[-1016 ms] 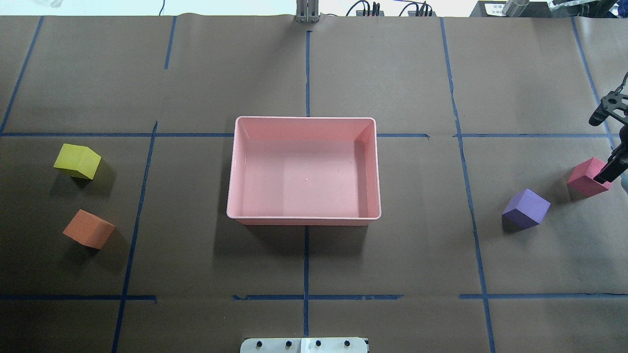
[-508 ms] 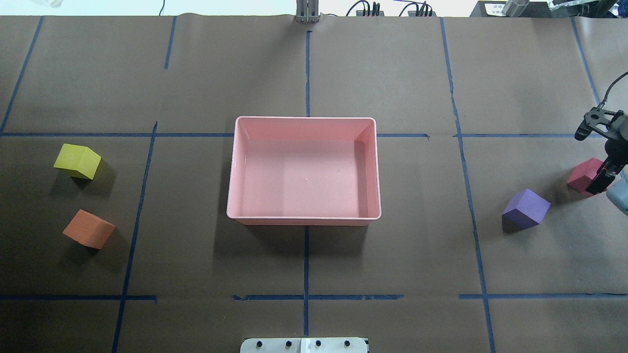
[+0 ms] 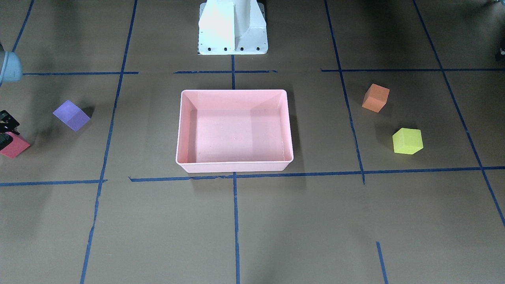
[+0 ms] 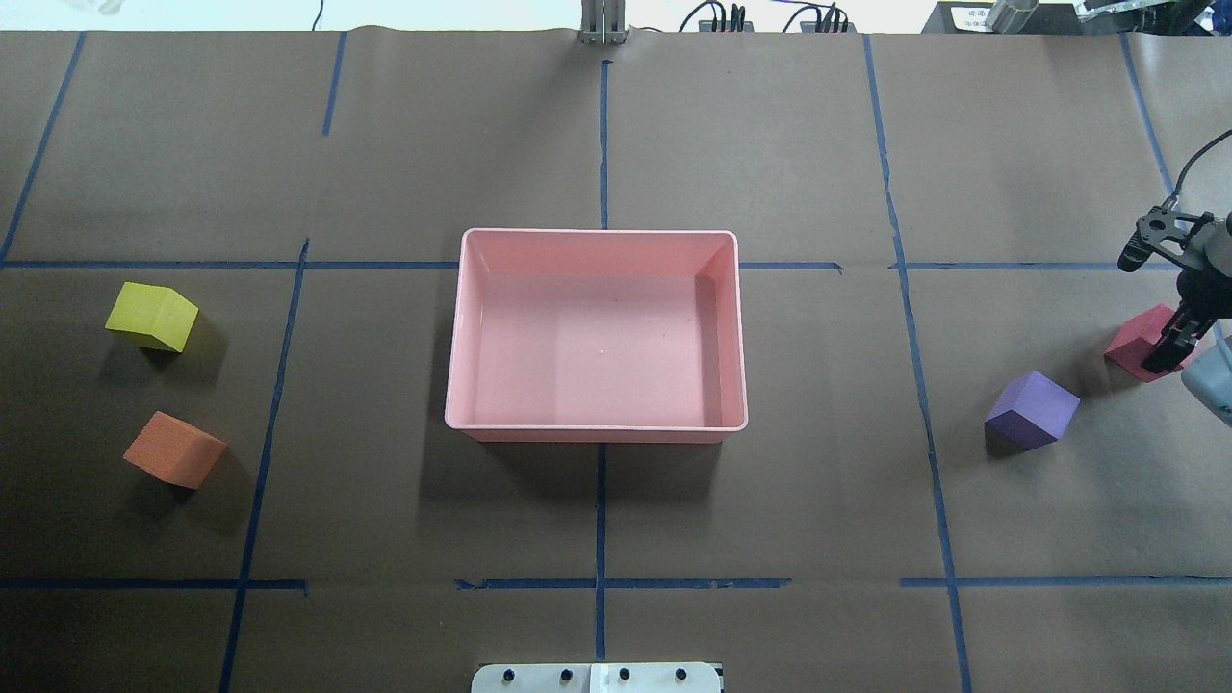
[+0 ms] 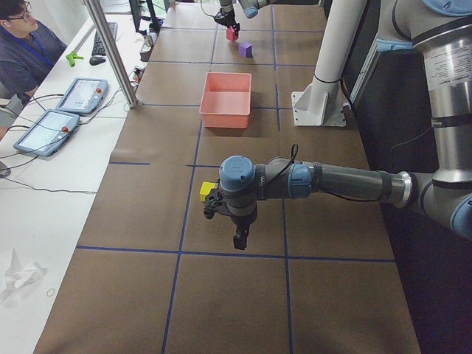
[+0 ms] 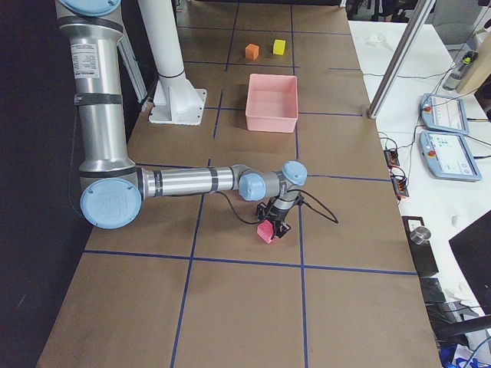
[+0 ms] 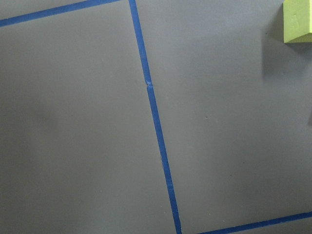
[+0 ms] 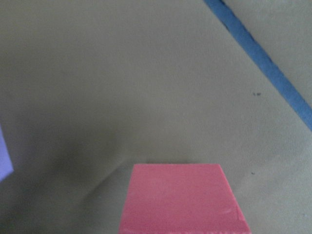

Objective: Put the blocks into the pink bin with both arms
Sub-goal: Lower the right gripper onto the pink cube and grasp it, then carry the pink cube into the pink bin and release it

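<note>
The table (image 4: 770, 144) is covered in brown paper crossed with blue tape. The right arm (image 6: 184, 182) stretches low across it towards its own end, and the left arm (image 5: 332, 181) hangs over the opposite end. The pink bin (image 4: 597, 232) sits at the centre with nothing in it, so no part of the task looks done. All four blocks lie well apart from it. The yellow block (image 4: 152, 317) and orange block (image 4: 174, 449) are on the left arm's side, and the purple block (image 4: 1032, 411) and red block (image 4: 1134, 342) are on the right arm's side. The right gripper (image 4: 1169, 351) is down at the red block and seems to be clamped on it. I cannot tell whether the block rests on the paper or is just off it. The left gripper (image 5: 240, 237) hovers near the yellow block with nothing in it. Whether its fingers are apart or together cannot be told. The blocks look like matte foam, so they are probably very light, a little squashy and grippy, not slick or breakable. They are best pinched across two opposite flat faces, near the middle. Several sit turned to the tape lines, so the wrist would likely need to turn to match. A firm squeeze should only dent them.
</note>
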